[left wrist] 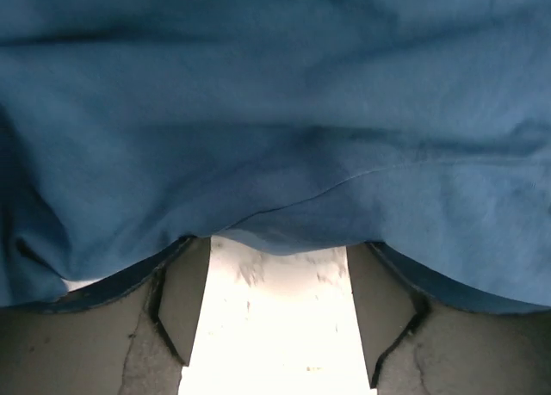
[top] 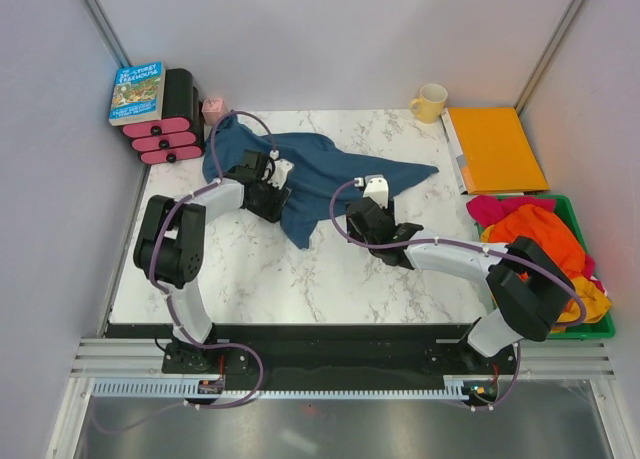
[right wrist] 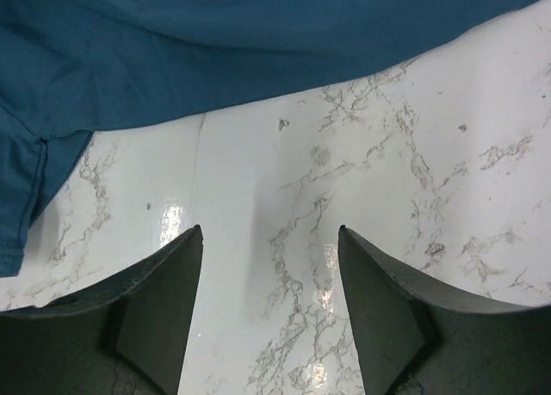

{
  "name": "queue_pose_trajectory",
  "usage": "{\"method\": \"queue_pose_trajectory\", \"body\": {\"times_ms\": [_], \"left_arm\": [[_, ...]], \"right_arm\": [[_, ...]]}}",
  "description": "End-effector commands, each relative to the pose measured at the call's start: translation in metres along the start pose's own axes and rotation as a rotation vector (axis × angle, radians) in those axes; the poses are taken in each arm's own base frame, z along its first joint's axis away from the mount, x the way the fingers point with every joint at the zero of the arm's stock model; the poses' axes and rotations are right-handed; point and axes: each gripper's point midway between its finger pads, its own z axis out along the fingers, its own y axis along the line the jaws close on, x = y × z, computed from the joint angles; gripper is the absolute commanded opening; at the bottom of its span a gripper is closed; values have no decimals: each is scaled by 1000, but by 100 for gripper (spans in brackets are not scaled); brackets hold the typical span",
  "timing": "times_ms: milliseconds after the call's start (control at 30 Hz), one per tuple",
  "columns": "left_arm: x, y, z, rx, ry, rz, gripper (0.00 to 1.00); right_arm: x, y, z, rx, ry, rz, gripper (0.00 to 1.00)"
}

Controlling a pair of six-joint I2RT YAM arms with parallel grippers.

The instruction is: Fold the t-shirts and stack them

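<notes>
A dark blue t-shirt [top: 330, 169] lies crumpled and spread across the back of the marble table [top: 260, 279]. My left gripper [top: 278, 184] is open at the shirt's left part. In the left wrist view the blue cloth [left wrist: 275, 111] drapes over both fingertips, with bare table showing between the fingers, and the gripper [left wrist: 277, 249] holds nothing. My right gripper [top: 370, 207] is open and empty just in front of the shirt's near edge. In the right wrist view it [right wrist: 269, 229] hovers over bare marble, and the shirt's hem [right wrist: 215, 51] lies just beyond the fingertips.
A green bin [top: 578, 219] at the right edge holds orange, pink and yellow garments [top: 535, 239]. An orange folder [top: 495, 149] and a yellow mug [top: 430, 102] sit at the back right. A book [top: 138, 91] rests on a black and pink rack [top: 168, 129] at the back left.
</notes>
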Motion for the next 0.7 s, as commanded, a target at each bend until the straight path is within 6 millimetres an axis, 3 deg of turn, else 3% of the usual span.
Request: {"method": "queue_pose_trajectory", "body": {"times_ms": [0, 67, 100, 200, 300, 433, 533, 667], "left_arm": [[14, 15, 22, -88, 50, -24, 57], [15, 15, 21, -87, 49, -12, 44], [17, 15, 21, -87, 52, -7, 26], [20, 13, 18, -79, 53, -8, 2], [18, 11, 10, -75, 28, -8, 2], [6, 8, -14, -79, -53, -1, 2], [-8, 4, -44, -75, -145, 12, 2], [-45, 4, -88, -88, -298, 24, 2]], "right_arm": [[-14, 9, 2, -12, -42, 32, 72], [-14, 8, 1, -14, -41, 32, 72], [-13, 9, 2, -17, -38, 30, 71], [-13, 11, 1, -29, -38, 41, 71], [-14, 14, -1, -43, -37, 48, 71], [-13, 13, -5, -48, -42, 53, 71], [-11, 12, -8, -45, -44, 54, 70], [-11, 11, -7, -41, -46, 54, 70]]}}
